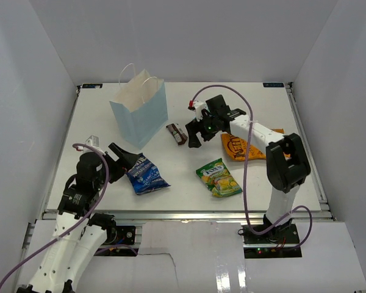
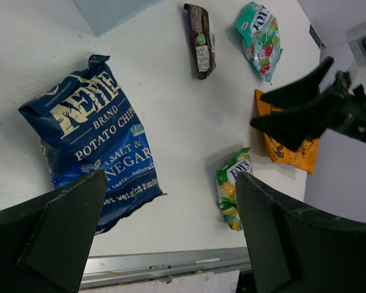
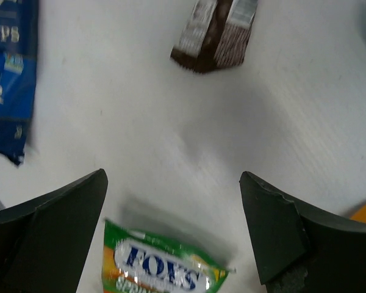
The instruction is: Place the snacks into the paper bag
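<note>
Closest to me, the left gripper (image 2: pixel 171 183) has its dark fingers spread wide with nothing pinched. It hangs over the left end of the blue crisp bag (image 2: pixel 91 140). That one's a glossy, crinkled foil pillow lying flat on the white surface (image 1: pixel 268 110). You can read it clearly: "KETTLE BRAND POTATO CHIPS", then "SEA SALT & VINEGAR", with a net-weight line partly hidden behind a finger.

Off to the right, well apart from it, is the green-yellow candy bag (image 3: pixel 161 265). It's shiny, and "FOX'S" stands in dark blue letters on a white oval.

Further back lies the large orange crisp bag (image 1: pixel 241 146), flat and wrinkled, with a round emblem too small to read. The right arm crosses over its far edge.

Now the right gripper (image 1: pixel 195 135): its black wedge fingers are held apart and it holds nothing, poised just beside the small dark brown bar (image 1: pixel 177 134). The bar is a slim wrapper with crimped ends and a white label whose print I can't make out.

From the left wrist camera, the small teal bag (image 2: pixel 260 38) shows to the right of the bar. It's another "FOX'S" packet, with red fruit printed on it.

At the back left stands the paper bag (image 1: pixel 140 107). It's upright, pale blue matte paper, white inside, with its mouth open and thin white loop handles. All five packets lie outside it on the surface.
</note>
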Robot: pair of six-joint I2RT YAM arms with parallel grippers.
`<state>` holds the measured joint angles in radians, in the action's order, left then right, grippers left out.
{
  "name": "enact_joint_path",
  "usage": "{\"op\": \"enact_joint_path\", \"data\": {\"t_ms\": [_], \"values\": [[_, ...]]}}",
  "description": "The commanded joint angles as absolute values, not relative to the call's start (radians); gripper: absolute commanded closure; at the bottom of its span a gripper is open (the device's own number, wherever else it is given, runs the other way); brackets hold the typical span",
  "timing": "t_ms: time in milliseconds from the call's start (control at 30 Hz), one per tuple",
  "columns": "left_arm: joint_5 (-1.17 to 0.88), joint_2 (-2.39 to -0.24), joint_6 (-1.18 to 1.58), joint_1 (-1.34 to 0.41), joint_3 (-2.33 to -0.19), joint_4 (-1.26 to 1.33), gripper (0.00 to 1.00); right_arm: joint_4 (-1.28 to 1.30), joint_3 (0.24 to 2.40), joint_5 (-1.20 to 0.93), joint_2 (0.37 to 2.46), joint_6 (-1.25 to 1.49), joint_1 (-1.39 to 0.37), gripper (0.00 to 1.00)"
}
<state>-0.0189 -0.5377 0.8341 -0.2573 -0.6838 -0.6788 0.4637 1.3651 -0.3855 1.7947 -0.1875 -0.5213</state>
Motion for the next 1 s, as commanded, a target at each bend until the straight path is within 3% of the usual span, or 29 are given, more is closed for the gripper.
{"op": "enact_joint_path", "data": {"t_ms": [0, 467, 967], "values": [[-0.072, -0.511, 0.928, -0.259, -0.675, -0.666, 0.03, 0.313, 1.483, -0.328, 1.887, -0.01, -0.532, 0.05], [-0.09, -0.45, 1.063, -0.258, -0.66, -0.703, 0.03, 0.222, 1.764, -0.273, 2.209, 0.132, -0.545, 0.0], [-0.118, -0.506, 1.077, -0.259, -0.65, -0.687, 0.03, 0.244, 1.72, -0.281, 2.267, 0.112, -0.575, 0.28]]}}
